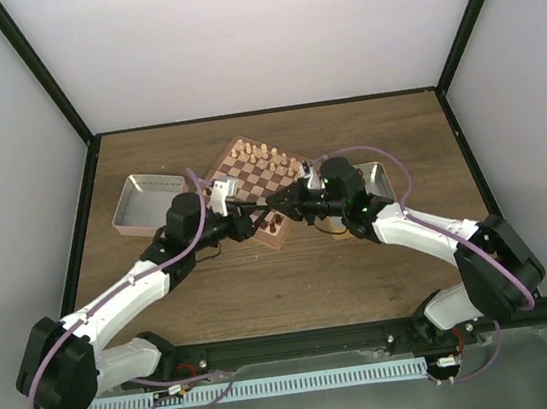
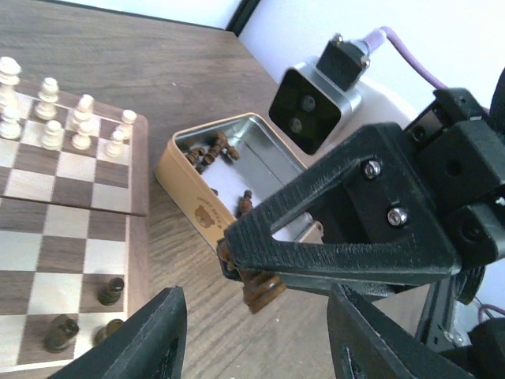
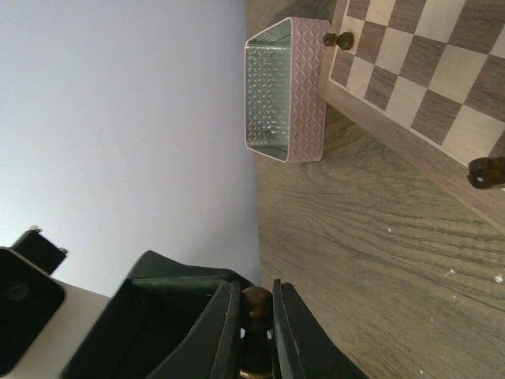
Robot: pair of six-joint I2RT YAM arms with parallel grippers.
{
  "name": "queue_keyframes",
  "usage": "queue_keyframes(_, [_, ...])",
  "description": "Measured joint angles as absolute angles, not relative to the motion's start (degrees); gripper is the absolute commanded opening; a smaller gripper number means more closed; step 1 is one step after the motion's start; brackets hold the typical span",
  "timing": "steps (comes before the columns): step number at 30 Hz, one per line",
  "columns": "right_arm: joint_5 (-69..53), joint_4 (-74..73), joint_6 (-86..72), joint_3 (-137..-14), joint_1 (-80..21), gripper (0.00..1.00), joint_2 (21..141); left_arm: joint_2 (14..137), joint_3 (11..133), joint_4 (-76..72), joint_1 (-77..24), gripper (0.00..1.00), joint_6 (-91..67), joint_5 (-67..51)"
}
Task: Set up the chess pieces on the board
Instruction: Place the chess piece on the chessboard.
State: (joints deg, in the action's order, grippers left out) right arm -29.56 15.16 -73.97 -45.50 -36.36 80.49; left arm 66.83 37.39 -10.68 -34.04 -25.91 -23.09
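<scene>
Wood-grain table, white walls: from above, both arms meet at the near corner of the board, pale pieces lining its far edge. Left wrist: the left gripper, fingers apart and empty, faces the right gripper; few dark pieces stand on the board, more lie in the gold tin beside it. Right wrist: fingers clamp one dark chess piece just off the board; most seem unplaced.

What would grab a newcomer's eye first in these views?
The right gripper, pinching a dark chess piece, meets the open left gripper nose to nose by the near corner of the board. Next, cream pieces lined up on its far side, and the tan tin of loose dark pieces beside it.
</scene>
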Motion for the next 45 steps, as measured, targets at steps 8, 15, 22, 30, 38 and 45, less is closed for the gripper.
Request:
queue_keyframes(8, [-30.65,15.44,-74.74,-46.92,-36.36,0.10,80.49,70.13,37.39,-11.20,-34.06,0.48,-25.78,-26.94])
queue_keyframes(15, [-32.16,15.03,-75.05,-47.11,-36.49,0.10,80.49,70.41,37.39,-12.75,-34.11,0.49,-25.96,-27.05])
queue_keyframes(22, [-33.08,14.09,-73.52,-47.44,-36.60,0.10,80.49,70.41,37.41,-13.65,-34.17,0.33,-25.76,-26.70])
queue_keyframes(30, [-33.23,13.04,-71.35,-48.62,-36.34,0.15,80.95,69.63,36.69,-15.40,-34.50,0.15,-24.64,-26.72])
queue_keyframes(38, [-35.81,9.63,-65.93,-52.40,-36.64,0.24,81.21,66.43,34.81,-17.72,-34.37,0.14,-20.86,-28.01])
queue_keyframes(45, [-37.74,4.08,-56.90,-56.62,-37.01,0.38,81.21,64.66,35.68,-14.41,-34.37,0.14,-16.56,-29.76])
